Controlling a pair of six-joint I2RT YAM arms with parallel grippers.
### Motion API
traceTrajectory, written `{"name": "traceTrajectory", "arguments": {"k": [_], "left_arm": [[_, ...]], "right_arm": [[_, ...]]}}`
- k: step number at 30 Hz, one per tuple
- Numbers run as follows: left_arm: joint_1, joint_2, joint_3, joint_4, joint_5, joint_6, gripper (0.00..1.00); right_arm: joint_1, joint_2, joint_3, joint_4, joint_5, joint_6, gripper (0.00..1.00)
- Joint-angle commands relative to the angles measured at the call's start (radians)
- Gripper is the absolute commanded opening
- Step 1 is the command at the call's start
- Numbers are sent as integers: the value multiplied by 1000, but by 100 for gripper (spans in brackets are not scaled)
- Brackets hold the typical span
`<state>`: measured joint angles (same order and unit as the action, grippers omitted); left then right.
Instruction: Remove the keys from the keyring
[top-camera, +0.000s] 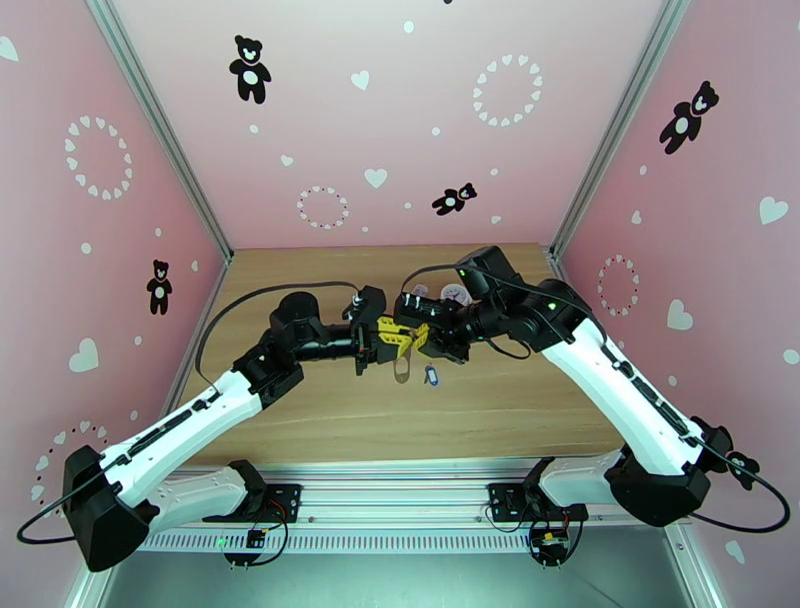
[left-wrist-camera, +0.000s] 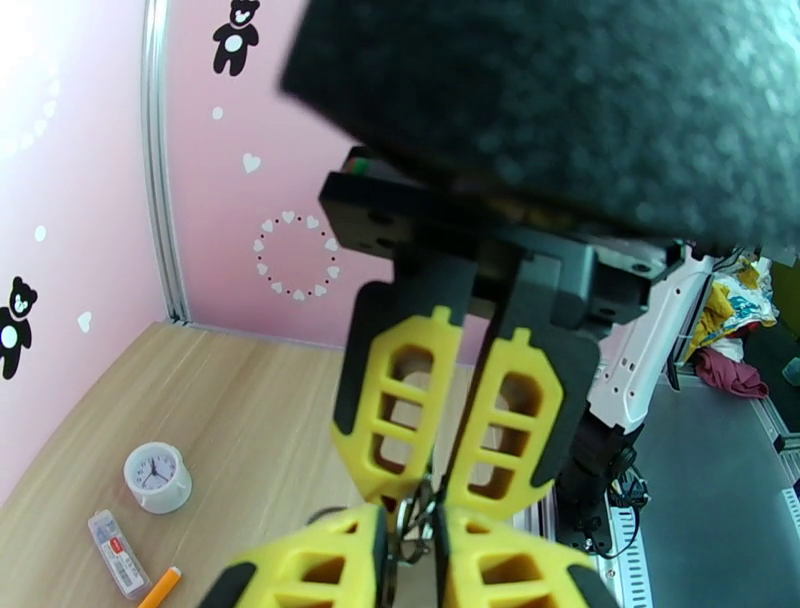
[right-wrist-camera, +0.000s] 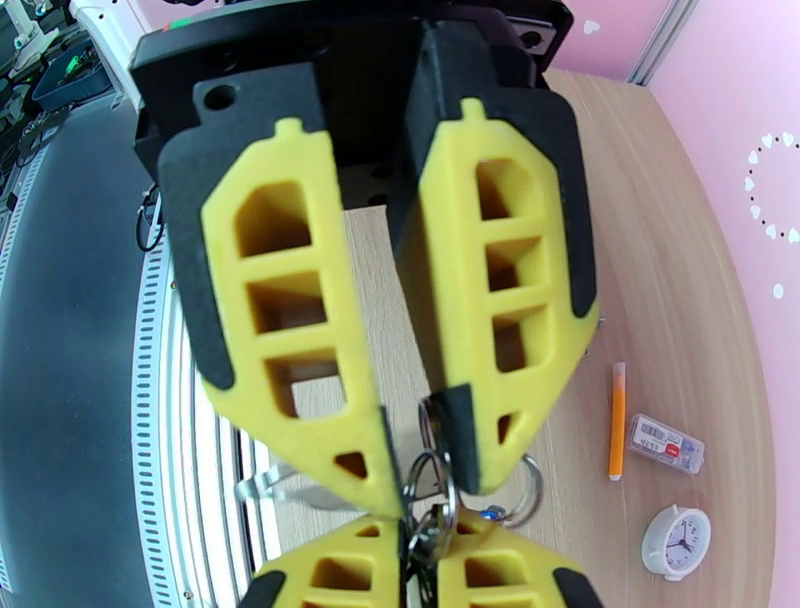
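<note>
Keyring (top-camera: 402, 369), top view: hangs over the middle of the table (top-camera: 330, 420), gripped from both sides, likely so the rings can be worked apart; blue key (top-camera: 432, 376) just beside it.
Left wrist: left gripper (left-wrist-camera: 410, 525) pinches the metal rings, anchoring them.
Right wrist: right gripper (right-wrist-camera: 426, 532) pinches the same cluster.

Pink walls (top-camera: 400, 120) on three sides, black teddy-bear decals (top-camera: 249, 68), white hearts (some set in rings (top-camera: 507, 90)), aluminium corner posts (top-camera: 160, 130), pale wood-grain tabletop (top-camera: 400, 420), grey metal ledge (top-camera: 400, 585) nearest, light even.
</note>
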<state>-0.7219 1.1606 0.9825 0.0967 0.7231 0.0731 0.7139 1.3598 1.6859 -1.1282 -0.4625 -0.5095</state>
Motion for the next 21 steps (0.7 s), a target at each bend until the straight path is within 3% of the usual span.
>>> {"name": "traceTrajectory", "arguments": {"k": [1,9,14,21], "left_arm": [[1,22,47,-32,70,15,10],[1,35,86,-126,111,61,0],[1,29,101,-133,62,72,0],[1,17,103,-71,60,79,0]], "right_arm": [[4,-2,37,-4,5,-18,10],[4,-19,34,7,36,-24,14],[0,-47,11,4,58,14,35],[-87,-170,-64,147,-48,221,50]]}}
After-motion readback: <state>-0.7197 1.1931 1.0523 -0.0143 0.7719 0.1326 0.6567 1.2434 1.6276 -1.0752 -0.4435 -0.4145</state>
